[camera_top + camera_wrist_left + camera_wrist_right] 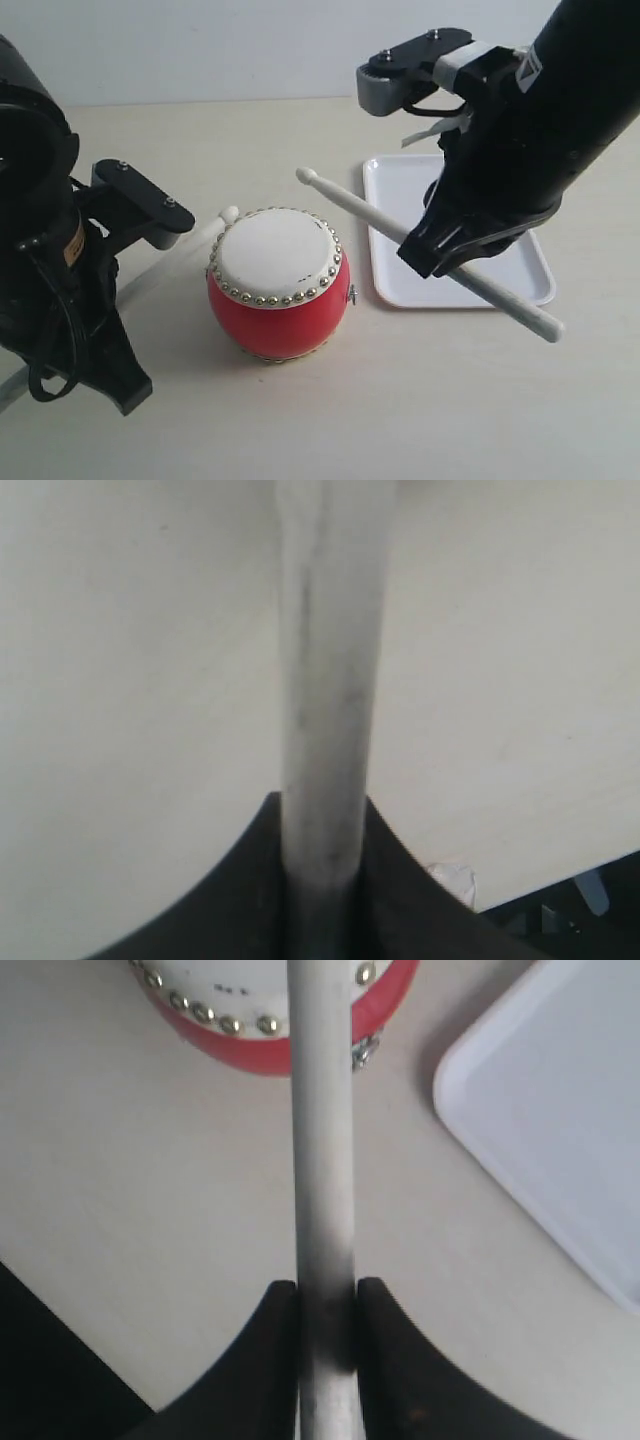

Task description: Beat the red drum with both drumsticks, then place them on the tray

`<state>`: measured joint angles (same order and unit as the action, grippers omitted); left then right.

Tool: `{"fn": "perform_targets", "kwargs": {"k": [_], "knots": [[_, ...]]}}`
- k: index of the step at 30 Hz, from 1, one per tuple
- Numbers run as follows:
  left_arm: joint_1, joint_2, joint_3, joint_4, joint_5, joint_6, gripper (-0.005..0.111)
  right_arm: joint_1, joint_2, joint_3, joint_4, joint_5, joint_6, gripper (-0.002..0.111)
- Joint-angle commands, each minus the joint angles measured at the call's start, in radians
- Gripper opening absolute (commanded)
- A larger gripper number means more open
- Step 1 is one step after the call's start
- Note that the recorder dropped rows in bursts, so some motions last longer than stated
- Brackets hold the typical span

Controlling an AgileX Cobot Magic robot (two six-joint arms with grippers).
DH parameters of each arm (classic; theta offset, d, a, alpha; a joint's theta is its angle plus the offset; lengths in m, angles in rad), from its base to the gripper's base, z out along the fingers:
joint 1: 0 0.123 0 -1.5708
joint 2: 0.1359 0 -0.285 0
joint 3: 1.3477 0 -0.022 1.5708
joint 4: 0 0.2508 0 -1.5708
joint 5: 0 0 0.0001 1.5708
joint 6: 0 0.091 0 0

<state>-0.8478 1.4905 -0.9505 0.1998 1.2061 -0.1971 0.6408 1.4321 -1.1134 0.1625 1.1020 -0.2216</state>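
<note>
The red drum (279, 285) stands upright mid-table, its off-white skin ringed with silver studs; its edge also shows in the right wrist view (270, 1030). My right gripper (440, 255) is shut on one drumstick (400, 228), held above the table with its rounded tip raised past the drum's far right rim. My left gripper (78, 366) is shut on the other drumstick (190, 250), whose tip sits by the drum's left rim. Each wrist view shows its stick clamped between black fingers: left drumstick (325, 710), right drumstick (322, 1160). The white tray (400, 190) lies right of the drum.
The pale tabletop (350, 410) extends in front of the drum. The tray's corner (540, 1110) lies close to the drum in the right wrist view. A dark area past the table edge (580, 910) shows in the left wrist view.
</note>
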Motion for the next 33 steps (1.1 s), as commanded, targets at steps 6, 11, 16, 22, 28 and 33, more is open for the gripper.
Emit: {"fn": "perform_targets", "kwargs": {"k": [6,11,16,22,28,33], "knots": [[-0.006,-0.026,-0.052,0.025,0.015,-0.016,0.0,-0.001,0.189,-0.01,0.014,-0.021,-0.013,0.0],[-0.006,-0.018,-0.052,0.025,0.004,-0.014,0.0,-0.001,0.283,-0.035,-0.012,0.008,-0.013,0.0],[-0.006,0.039,-0.036,-0.017,-0.059,0.003,0.0,-0.001,0.191,-0.095,0.002,0.052,-0.011,0.0],[-0.006,0.186,0.007,-0.071,-0.079,0.044,0.0,-0.001,0.046,-0.104,0.022,0.054,-0.011,0.0],[-0.006,0.181,-0.045,-0.032,-0.003,0.017,0.0,-0.001,0.034,-0.093,0.022,0.054,-0.012,0.0],[-0.006,0.074,-0.112,-0.03,0.015,0.015,0.0,-0.001,0.137,-0.053,0.022,0.06,-0.019,0.0]]}}
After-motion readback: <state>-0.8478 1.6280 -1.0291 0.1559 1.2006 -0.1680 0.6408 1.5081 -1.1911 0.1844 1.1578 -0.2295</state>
